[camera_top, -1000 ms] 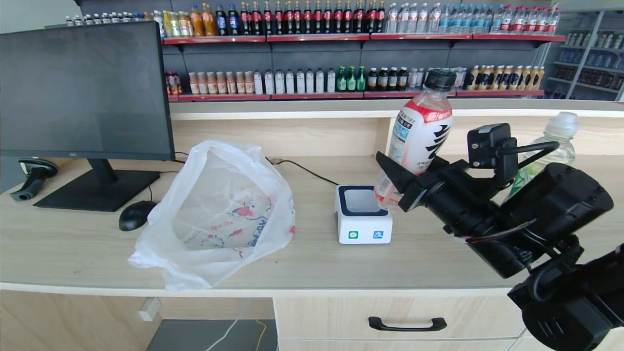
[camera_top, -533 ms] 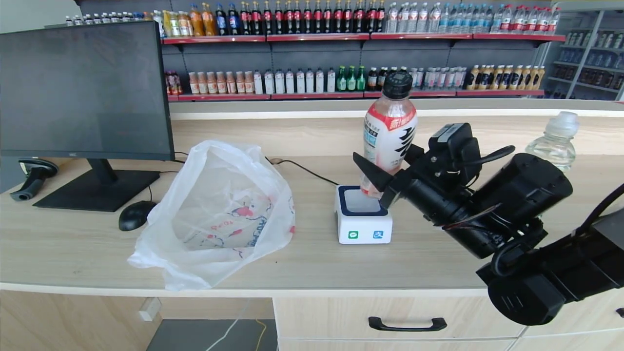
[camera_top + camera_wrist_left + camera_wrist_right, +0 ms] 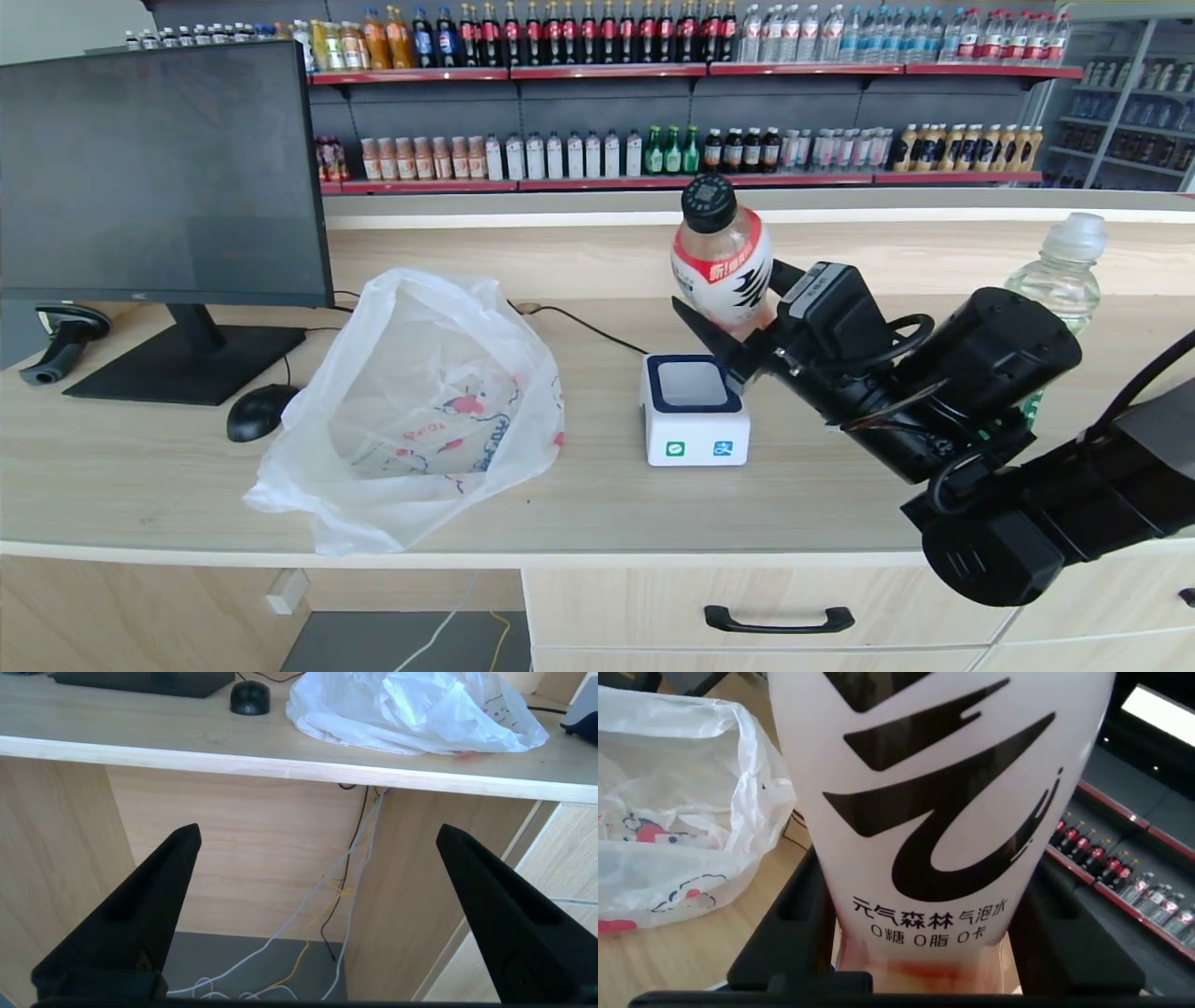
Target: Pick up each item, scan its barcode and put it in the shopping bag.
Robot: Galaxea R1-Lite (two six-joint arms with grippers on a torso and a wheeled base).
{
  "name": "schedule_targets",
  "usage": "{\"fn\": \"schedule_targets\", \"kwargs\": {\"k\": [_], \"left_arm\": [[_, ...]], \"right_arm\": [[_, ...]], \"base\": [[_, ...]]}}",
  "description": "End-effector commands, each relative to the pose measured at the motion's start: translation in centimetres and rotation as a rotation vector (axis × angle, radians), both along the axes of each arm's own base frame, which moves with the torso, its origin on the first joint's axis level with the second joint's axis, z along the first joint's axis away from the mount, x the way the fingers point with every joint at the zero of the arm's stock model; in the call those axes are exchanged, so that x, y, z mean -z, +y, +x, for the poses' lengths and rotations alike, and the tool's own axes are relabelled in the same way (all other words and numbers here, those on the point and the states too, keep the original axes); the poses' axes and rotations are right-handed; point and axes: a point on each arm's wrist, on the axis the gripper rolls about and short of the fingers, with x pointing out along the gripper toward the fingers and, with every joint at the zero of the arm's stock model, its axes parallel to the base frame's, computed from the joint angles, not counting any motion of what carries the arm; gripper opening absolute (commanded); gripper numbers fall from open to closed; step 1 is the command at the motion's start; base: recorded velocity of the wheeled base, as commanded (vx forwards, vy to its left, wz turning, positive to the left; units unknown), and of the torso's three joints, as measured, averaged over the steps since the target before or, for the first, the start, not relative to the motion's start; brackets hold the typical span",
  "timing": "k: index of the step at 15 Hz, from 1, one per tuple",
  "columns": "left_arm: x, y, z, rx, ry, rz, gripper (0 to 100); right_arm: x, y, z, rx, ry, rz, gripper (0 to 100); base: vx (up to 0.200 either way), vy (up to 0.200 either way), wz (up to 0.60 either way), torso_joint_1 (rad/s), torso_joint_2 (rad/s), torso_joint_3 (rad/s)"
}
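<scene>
My right gripper (image 3: 738, 336) is shut on a pink drink bottle (image 3: 724, 263) with a black cap and a white-and-red label, holding it just behind and above the white barcode scanner (image 3: 694, 409), tilted toward the bag. Up close in the right wrist view, the bottle (image 3: 938, 803) stands between the black fingers (image 3: 789, 924). The white plastic shopping bag (image 3: 420, 411) lies open on the counter left of the scanner, also seen as the bag (image 3: 677, 812). My left gripper (image 3: 318, 905) hangs open below the counter edge, its fingers wide apart. A clear water bottle (image 3: 1060, 271) stands at the far right.
A monitor (image 3: 163, 177), a black mouse (image 3: 260, 411) and a handheld scanner (image 3: 61, 341) occupy the counter's left. A cable (image 3: 579, 327) runs behind the bag to the scanner. Shelves of drinks (image 3: 653, 93) line the back wall. A drawer handle (image 3: 780, 621) sits below the counter (image 3: 597, 504).
My right arm has carried the pink bottle leftward, from right of the scanner to just behind it, tipping its cap toward me. The bag and scanner stayed put.
</scene>
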Motion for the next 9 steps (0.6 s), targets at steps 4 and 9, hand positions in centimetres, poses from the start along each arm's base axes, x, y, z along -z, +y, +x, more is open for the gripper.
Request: {"fn": "schedule_targets", "kwargs": {"k": [4, 9], "left_arm": [[0.0, 0.0, 0.0, -0.001, -0.001, 0.002, 100], [0.0, 0.0, 0.0, -0.001, -0.002, -0.003, 100]], "right_arm": [[0.9, -0.2, -0.2, -0.006, -0.025, -0.077, 0], [1.2, -0.4, -0.3, -0.015, -0.048, -0.120, 0]], "base": [[0.000, 0.000, 0.00, 0.000, 0.00, 0.000], [0.000, 0.000, 0.00, 0.000, 0.00, 0.000]]}}
